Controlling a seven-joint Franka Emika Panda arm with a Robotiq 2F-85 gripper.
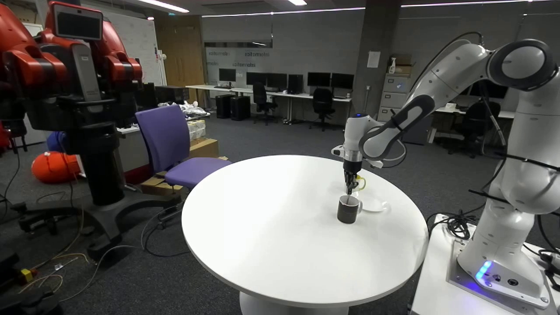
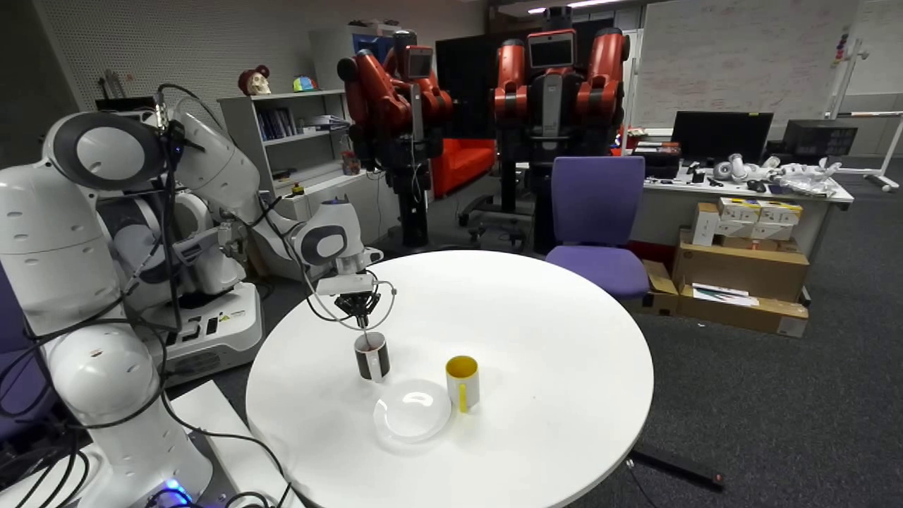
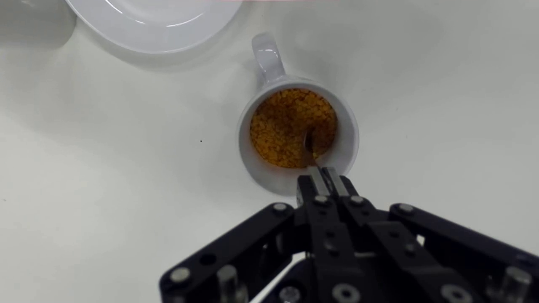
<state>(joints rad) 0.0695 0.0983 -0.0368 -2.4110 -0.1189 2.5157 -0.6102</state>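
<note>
Toward the robot-side edge of the counter (image 2: 550, 310), one hand (image 3: 326, 176) grasps one spoon (image 3: 308, 142) inside one dark mug (image 1: 347, 213); one plate (image 2: 413, 410) and one yellow-handled mug (image 2: 463, 384) sit nearby.

Obstacles beside dark mug (image 2: 367, 358): plate (image 2: 413, 409), then yellow-handled mug (image 2: 457, 384); tabletop (image 2: 501, 300) free toward purple chair (image 2: 597, 212).
</note>
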